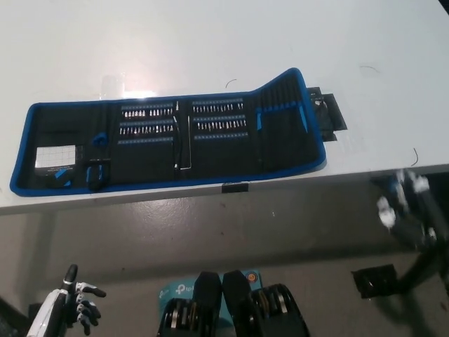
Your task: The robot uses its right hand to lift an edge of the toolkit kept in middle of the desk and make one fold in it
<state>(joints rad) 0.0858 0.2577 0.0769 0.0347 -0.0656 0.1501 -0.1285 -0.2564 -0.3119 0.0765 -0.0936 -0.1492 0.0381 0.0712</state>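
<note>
While the toolkit (168, 144) lay open on the bench (210, 42), I saw my right hand (407, 207) blurred, grip unreadable. My left hand (74, 302) rested low, fingers apart, empty.

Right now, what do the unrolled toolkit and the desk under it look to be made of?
The toolkit looks like a soft black fabric roll with blue piping: it lies nearly flat, its right end slightly lifted. The rows of bits in it glint like metal. The desk looks like a smooth, white, hard top, probably laminate, since it shows a bright glare patch.
</note>
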